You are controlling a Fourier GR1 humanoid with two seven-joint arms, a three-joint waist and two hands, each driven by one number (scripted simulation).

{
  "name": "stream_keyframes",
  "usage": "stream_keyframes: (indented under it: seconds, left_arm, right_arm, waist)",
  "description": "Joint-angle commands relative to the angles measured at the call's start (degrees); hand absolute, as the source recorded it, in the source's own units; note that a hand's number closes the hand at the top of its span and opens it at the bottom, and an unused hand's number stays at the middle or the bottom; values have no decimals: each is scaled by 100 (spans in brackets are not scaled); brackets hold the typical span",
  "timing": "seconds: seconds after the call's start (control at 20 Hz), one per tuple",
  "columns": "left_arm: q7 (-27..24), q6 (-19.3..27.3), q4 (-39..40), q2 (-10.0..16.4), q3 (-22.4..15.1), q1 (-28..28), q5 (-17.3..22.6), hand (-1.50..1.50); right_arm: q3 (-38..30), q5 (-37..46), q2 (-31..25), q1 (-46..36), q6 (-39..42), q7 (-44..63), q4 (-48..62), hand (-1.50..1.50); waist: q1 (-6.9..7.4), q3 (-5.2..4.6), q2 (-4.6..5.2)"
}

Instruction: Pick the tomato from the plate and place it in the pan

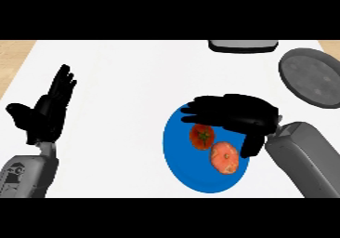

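Observation:
A blue plate (179,160) lies right of centre and carries two tomatoes. The darker red tomato (201,137) sits just under the fingers of my right hand (234,114). A lighter, orange-red tomato (225,158) lies nearer me, beside the thumb (251,145). That hand hangs over the plate's far half, fingers stretched leftward and thumb pointing down, open and holding nothing. The grey round pan (313,76) rests at the far right of the white counter. At the left my left hand (42,116) is resting open, fingers up.
A pale grey object with a black rim (243,45) shows at the counter's far edge, left of the pan. Wooden floor (11,51) appears beyond the counter's left side.

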Motion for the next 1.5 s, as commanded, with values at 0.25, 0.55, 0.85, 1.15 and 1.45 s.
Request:
stream_keyframes:
  seconds: [0.25, 0.55, 0.85, 1.15, 1.45]
  left_arm:
    - [54, -8, -167, -161, 76, 56, -128, 0]
    - [303, -37, -84, -123, 188, -224, -191, 0]
    - [294, -314, -320, -110, 321, 115, -146, 0]
    - [-59, -478, 9, -168, 431, 89, -182, 0]
    - [55, -389, -253, -345, 384, 254, -322, 0]
  right_arm:
    - [256, 1120, 135, 200, -109, 229, -220, -150]
    - [488, 2000, 419, 124, -788, 64, 710, -150]
    - [398, 2289, 1023, 158, -387, 261, 604, -150]
    - [144, 2753, 941, -147, -568, -82, 1165, -150]
    - [351, 3284, 1393, 222, -765, 72, 1395, -150]
  waist:
    - [-13, 0, -10]
    - [10, 1, 3]
    - [8, 0, -2]
    - [16, 0, 4]
    - [7, 0, -2]
